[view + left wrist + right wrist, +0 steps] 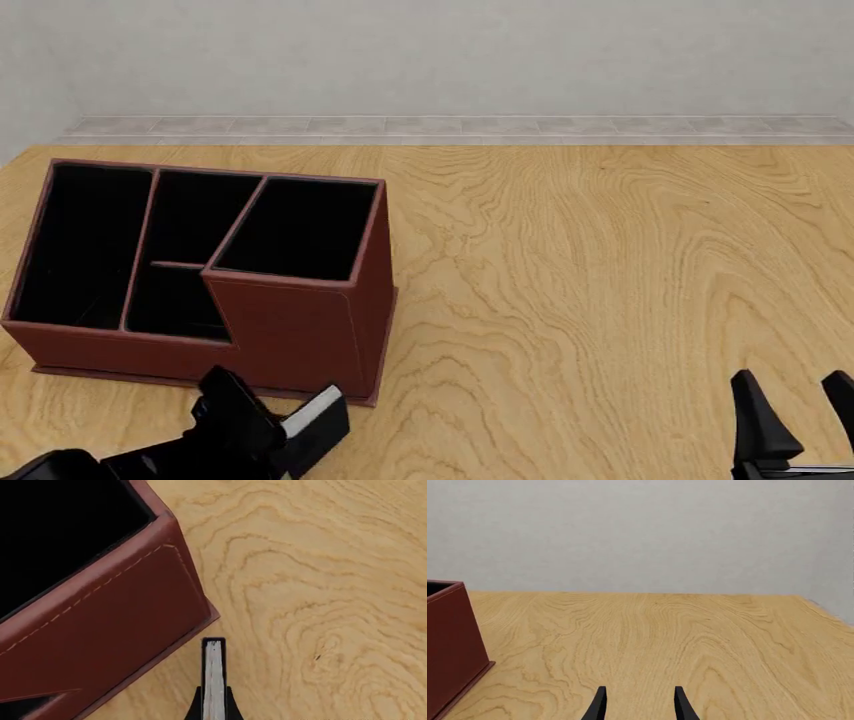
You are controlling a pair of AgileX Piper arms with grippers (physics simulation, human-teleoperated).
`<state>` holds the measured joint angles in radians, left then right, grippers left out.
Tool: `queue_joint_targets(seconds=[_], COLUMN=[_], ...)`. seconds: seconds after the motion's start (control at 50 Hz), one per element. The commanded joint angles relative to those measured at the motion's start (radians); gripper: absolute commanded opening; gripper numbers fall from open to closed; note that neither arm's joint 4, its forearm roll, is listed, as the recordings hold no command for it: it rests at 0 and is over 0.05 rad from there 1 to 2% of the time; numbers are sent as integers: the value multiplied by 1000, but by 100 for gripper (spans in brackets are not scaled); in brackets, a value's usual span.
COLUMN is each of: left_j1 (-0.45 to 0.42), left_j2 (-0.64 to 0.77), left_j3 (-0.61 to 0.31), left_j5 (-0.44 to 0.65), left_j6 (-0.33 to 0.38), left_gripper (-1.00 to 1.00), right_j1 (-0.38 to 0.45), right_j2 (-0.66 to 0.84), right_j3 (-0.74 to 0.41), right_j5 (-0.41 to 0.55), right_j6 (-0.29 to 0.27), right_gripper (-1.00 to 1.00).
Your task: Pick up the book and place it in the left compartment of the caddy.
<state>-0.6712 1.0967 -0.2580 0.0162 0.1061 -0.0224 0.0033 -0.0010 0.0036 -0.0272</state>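
My left gripper [296,432] is shut on the book [315,422], a thin black book with a white page edge, held on edge just in front of the caddy's near right corner. The left wrist view shows the book [213,680] clamped between the fingers of the left gripper [213,705], beside the caddy's brown wall [100,640]. The caddy [300,330] is a reddish-brown box with black insides at the table's left. Its left compartment [80,245] is the long narrow slot at the far left end. My right gripper [794,415] stands open at the front right, and the right gripper [639,702] holds nothing.
The taller angled compartment [300,230] rises at the caddy's right end, nearest the held book. Two short middle slots [187,250] lie between it and the left slot. Wood-grain table [601,280] stretches to the right, with a grey wall behind.
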Motion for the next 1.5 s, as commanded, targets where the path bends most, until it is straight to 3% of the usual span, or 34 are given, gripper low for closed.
queue_joint_targets(seconds=[0.02,0.2,0.48,0.86,1.06,1.32,1.5], left_j1=[-32,-68,-129,-140,-93,3,90], left_j2=[-47,-87,-276,-503,-633,-766,-762], left_j3=[-18,-38,-133,-234,-277,-400,-473], left_j5=[29,73,243,356,384,490,485], left_j6=[-5,-23,-68,-45,4,-21,-51], left_gripper=[-100,-100,-100,-100,-100,-100,-100], right_j1=[-3,-3,-5,-4,-1,1,1], right_j2=[-1,-1,-1,-2,-1,0,0], right_j3=[0,0,0,0,-1,0,0], right_j5=[-1,-2,-3,-2,0,-1,0], right_j6=[-2,-5,-5,-2,-3,-3,0], right_gripper=[100,100,100,100,100,100,100])
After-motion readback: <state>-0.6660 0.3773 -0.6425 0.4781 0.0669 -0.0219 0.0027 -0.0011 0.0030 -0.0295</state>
